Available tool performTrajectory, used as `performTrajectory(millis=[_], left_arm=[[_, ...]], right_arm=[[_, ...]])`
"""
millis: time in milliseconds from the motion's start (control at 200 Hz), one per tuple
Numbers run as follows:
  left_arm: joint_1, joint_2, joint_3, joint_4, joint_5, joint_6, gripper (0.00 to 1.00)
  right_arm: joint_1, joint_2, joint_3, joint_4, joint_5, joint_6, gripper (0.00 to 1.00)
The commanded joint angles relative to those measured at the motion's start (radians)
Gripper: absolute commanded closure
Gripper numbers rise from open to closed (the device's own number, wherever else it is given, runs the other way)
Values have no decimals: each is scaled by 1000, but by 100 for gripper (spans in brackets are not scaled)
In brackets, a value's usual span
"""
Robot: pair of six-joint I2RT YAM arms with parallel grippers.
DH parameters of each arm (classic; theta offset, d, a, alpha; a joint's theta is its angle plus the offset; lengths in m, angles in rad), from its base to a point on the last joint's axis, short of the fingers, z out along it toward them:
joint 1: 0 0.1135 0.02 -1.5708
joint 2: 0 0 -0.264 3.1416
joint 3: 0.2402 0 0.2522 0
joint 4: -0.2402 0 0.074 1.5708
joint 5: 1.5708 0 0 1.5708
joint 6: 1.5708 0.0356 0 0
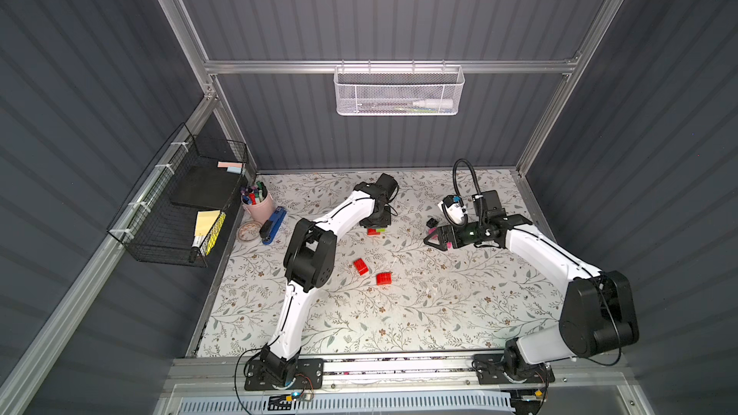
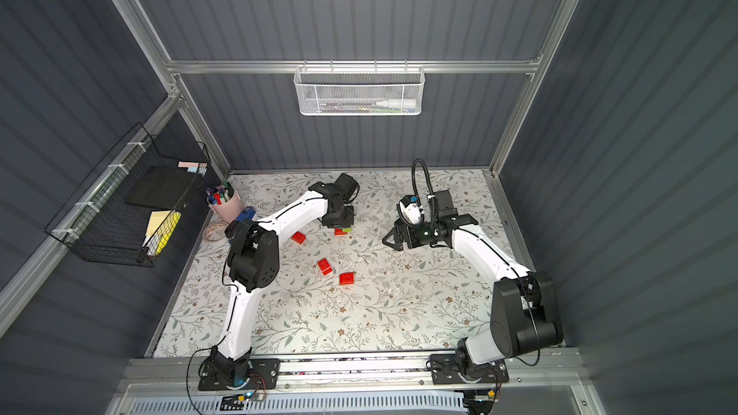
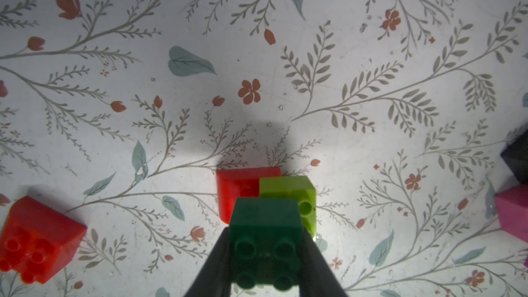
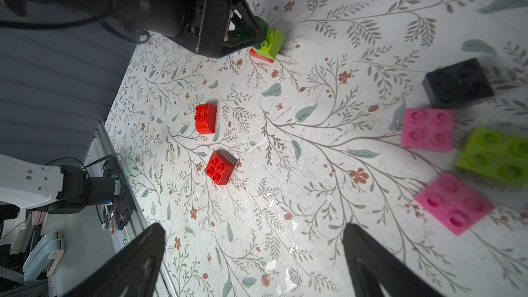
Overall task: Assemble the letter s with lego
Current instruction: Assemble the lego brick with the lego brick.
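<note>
My left gripper [image 3: 265,255] is closed firmly on a dark green brick [image 3: 264,218], just beside the lime green brick [image 3: 288,188] that sits on a red brick [image 3: 237,187]; maybe they touch, I cannot tell. My right gripper [image 4: 254,232] stands wide open, holding nothing.

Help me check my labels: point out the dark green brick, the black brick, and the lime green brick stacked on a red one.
dark green brick [image 3: 265,245], left wrist view, studded face between upper studs.
black brick [image 4: 457,80], right wrist view, top face centre.
stacked lime green brick [image 4: 271,39], right wrist view, studded top.
</note>
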Motion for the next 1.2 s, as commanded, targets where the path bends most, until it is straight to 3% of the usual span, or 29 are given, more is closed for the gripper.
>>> performTrajectory(millis=[0,1196], left_arm=[[-3,45,-34,-51,4,18,73],[-6,127,30,-106,-11,93,70]], right_arm=[[-4,-14,-6,2,-18,-7,1],[-10,-26,-6,2,-27,-11,1]])
